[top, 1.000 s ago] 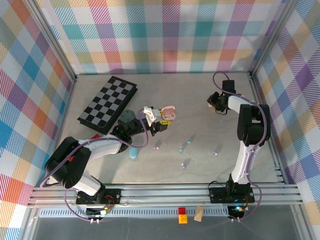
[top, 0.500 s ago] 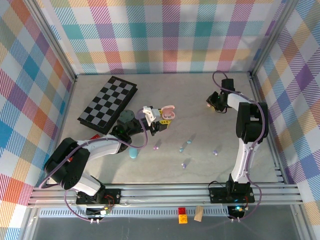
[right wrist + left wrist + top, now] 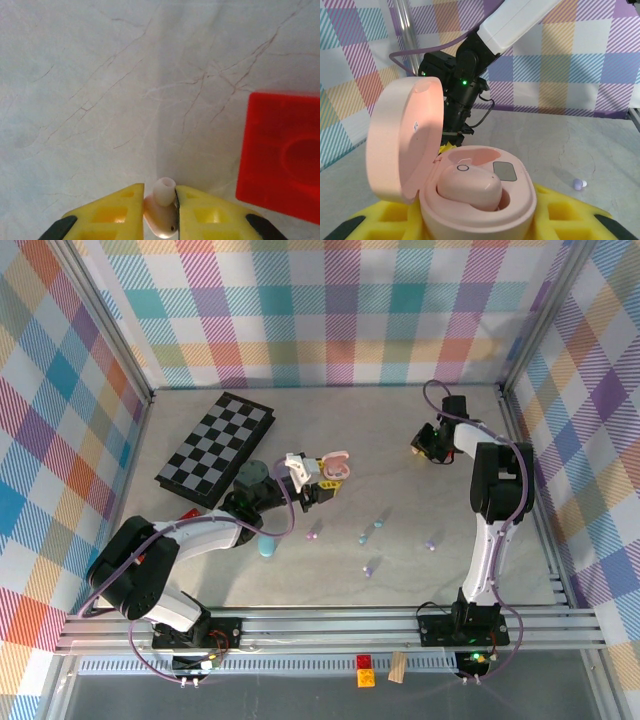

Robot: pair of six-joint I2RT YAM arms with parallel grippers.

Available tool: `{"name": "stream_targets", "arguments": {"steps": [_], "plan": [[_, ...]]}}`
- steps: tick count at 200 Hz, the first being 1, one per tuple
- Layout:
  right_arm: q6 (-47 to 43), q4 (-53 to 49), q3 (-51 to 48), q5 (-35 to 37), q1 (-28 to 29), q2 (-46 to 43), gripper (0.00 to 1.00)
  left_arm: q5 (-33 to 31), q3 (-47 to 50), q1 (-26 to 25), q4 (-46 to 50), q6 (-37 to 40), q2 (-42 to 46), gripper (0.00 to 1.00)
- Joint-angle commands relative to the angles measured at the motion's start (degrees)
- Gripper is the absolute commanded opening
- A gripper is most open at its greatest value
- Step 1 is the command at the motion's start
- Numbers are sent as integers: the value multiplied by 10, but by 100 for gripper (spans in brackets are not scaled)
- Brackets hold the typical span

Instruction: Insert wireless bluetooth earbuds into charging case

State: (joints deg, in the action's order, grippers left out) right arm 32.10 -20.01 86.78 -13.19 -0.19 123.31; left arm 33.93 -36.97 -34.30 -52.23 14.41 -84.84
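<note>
Grip detail: the right gripper (image 3: 159, 201) has its yellow fingers (image 3: 112, 207) pinched together on a pale earbud (image 3: 163, 190), near a red block (image 3: 280, 155) on the marble table (image 3: 100, 75). The left gripper (image 3: 322, 480) is clamped around the open pink charging case (image 3: 485, 205), in which a pink bud (image 3: 469, 187) sits; loose earbuds (image 3: 368, 533) lie between the arms.

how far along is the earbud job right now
Done: one pink plastic earbud sits in the open pink pebble-shaped case gripped by the left gripper. In hand: the right gripper pinches a pale pink earbud near the red block. Left: seat it in the case; lavender buds and light blue buds lie loose on the grey table.
</note>
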Motion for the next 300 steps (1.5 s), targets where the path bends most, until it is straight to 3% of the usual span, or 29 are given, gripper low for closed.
{"name": "stream_targets", "arguments": {"steps": [1,66,175,232,257,300], "plan": [[-14,-23,6,-18,3,7,17,6,8,6,-11,2,21,26],[-16,-4,-52,-43,17,-46,17,7,8,7,-12,1,24,26],[18,90,-326,-57,50,-230,20,5,16,13,0,-1,44,27],[20,88,-356,-61,86,-244,32,9,11,13,-20,-22,51,27],[21,86,-367,-69,93,-267,33,6,12,13,-14,-22,56,27],[2,57,-351,-148,101,-281,39,6,9,13,-9,-19,54,27]]}}
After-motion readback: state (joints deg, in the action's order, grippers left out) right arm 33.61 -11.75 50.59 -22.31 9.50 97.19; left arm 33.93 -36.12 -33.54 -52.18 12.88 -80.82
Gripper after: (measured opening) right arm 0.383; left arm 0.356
